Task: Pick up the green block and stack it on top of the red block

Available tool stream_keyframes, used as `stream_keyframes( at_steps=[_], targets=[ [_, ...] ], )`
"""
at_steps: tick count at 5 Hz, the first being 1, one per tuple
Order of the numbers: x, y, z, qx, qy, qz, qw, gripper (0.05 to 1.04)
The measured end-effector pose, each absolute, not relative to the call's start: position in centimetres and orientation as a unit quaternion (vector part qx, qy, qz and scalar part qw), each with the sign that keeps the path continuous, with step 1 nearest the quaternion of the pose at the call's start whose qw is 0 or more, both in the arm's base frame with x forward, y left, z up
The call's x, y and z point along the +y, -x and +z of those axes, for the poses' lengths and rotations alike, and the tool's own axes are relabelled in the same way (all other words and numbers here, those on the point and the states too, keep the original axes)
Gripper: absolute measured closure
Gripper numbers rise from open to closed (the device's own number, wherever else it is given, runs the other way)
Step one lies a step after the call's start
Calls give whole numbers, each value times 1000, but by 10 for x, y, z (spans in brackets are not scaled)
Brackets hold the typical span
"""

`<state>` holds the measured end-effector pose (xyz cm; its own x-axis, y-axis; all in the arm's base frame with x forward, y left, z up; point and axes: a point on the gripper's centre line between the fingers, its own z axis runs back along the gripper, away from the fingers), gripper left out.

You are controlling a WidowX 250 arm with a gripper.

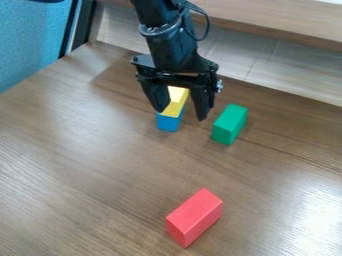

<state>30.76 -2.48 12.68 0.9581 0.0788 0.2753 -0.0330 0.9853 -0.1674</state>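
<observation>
Pincer [180,114]: open and empty, poised around the yellow block, one finger on each side
Yellow block [177,100]: far, near centre, seemingly atop the blue block [169,123]; uneven finger contact could slide it off
Blue block: underneath, on the tabletop [87,165]; a low, off-centre squeeze could twist the pair apart
Green block [229,125]: just right of the pincer; a rightward drift could knock it over
Red block [194,218]: near, well apart, at little risk

black arm [170,50], grey ring [158,30], looped cable [208,23], silver screws [219,86], black two-finger gripper [180,114]
</observation>
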Motion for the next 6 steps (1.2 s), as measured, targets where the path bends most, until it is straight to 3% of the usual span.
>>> stream_keyframes(
  at_steps=[3, 6],
  targets=[
    [-24, -313, 115, -125, 78, 35, 988, 84],
    [-43, -363, 88, -108, 78, 28, 991, 84]
  ],
)
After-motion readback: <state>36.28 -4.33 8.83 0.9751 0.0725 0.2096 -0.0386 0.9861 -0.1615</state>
